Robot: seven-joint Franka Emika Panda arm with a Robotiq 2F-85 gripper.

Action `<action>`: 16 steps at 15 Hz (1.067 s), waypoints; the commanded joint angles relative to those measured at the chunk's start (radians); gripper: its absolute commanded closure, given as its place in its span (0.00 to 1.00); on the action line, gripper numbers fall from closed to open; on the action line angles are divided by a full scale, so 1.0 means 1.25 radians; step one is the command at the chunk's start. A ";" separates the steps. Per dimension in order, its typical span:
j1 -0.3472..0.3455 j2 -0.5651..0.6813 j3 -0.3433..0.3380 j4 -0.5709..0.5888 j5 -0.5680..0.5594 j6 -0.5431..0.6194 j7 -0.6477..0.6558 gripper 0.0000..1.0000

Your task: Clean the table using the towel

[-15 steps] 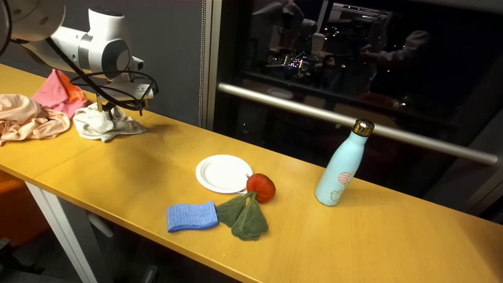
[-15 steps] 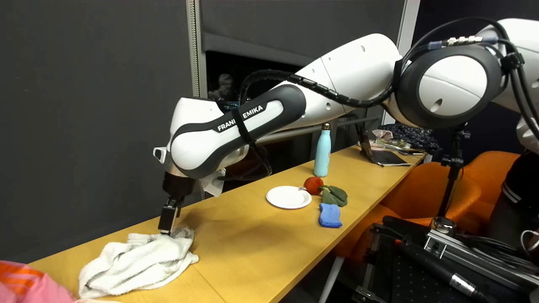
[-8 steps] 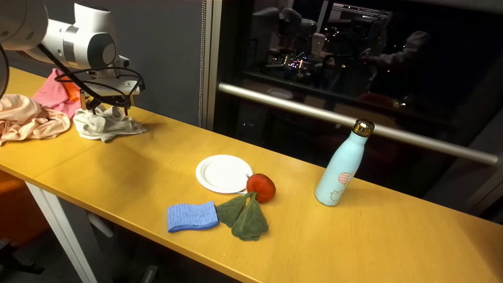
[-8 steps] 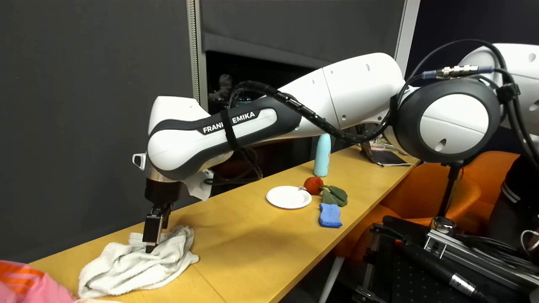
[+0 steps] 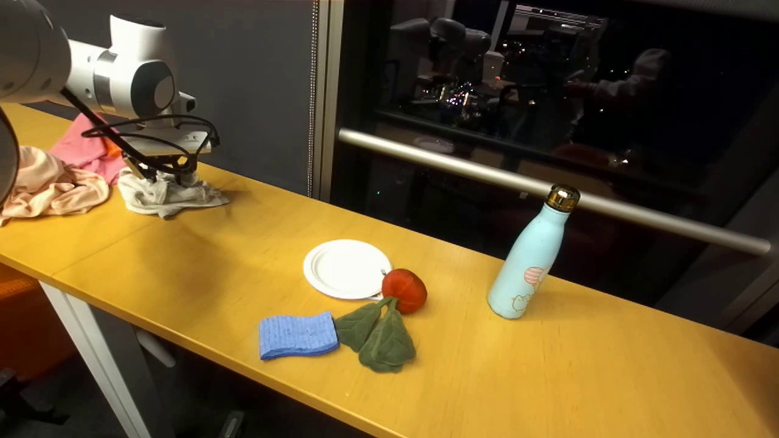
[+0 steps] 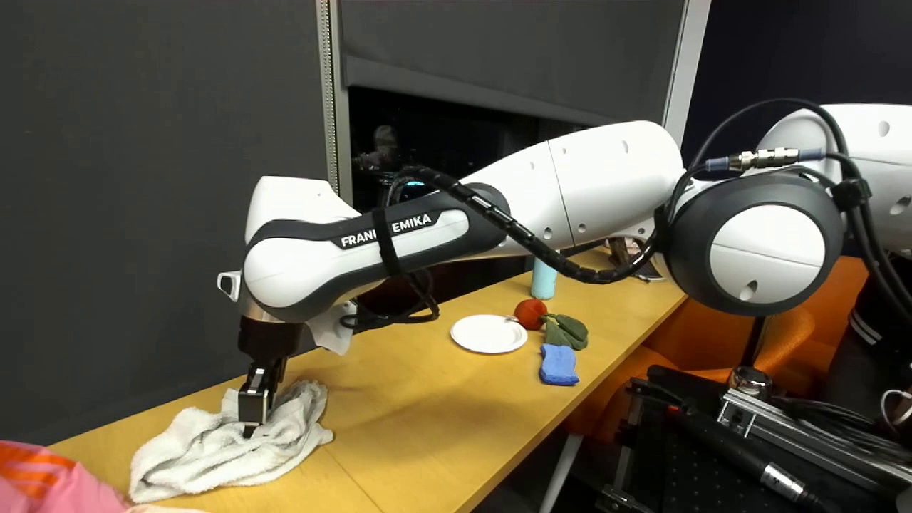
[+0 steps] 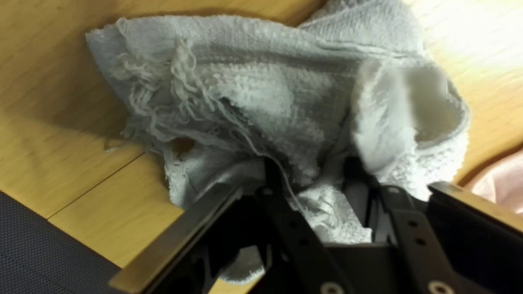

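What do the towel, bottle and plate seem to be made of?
Towel: likely cotton terry, matte, from its looped pile and loose threads. Bottle: perhaps painted metal, satin, being smooth pale blue; plastic possible. Plate: perhaps paper, matte: white, no clear shine.

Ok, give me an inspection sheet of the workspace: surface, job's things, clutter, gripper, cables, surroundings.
Surface: wood-grain table, crossed by a seam.
Job's things: white towel, crumpled on the table.
Clutter: white plate; red vegetable with green leaves, perhaps a toy; blue sponge; light-blue bottle, gold-capped, standing; peach cloth; pink-and-orange cloth.
Gripper: down in the towel, cloth between its fingers; whether it holds firmly, I cannot tell.
Cables: black cable running along the arm; thinner loops above the gripper.
Surroundings: dark window behind a metal rail, showing a person's reflection; orange chair beside the table.
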 commanded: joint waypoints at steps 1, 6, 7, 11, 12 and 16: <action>-0.004 0.043 -0.012 0.097 -0.012 -0.032 0.015 0.88; -0.053 0.072 -0.018 0.082 -0.001 -0.020 0.038 1.00; -0.063 0.077 -0.017 0.069 0.001 -0.007 0.044 0.99; -0.083 0.043 -0.031 0.017 -0.006 0.005 0.075 0.99; -0.090 0.039 -0.039 0.018 -0.012 -0.004 0.082 0.99; -0.124 0.046 -0.087 0.015 -0.033 -0.003 0.114 0.99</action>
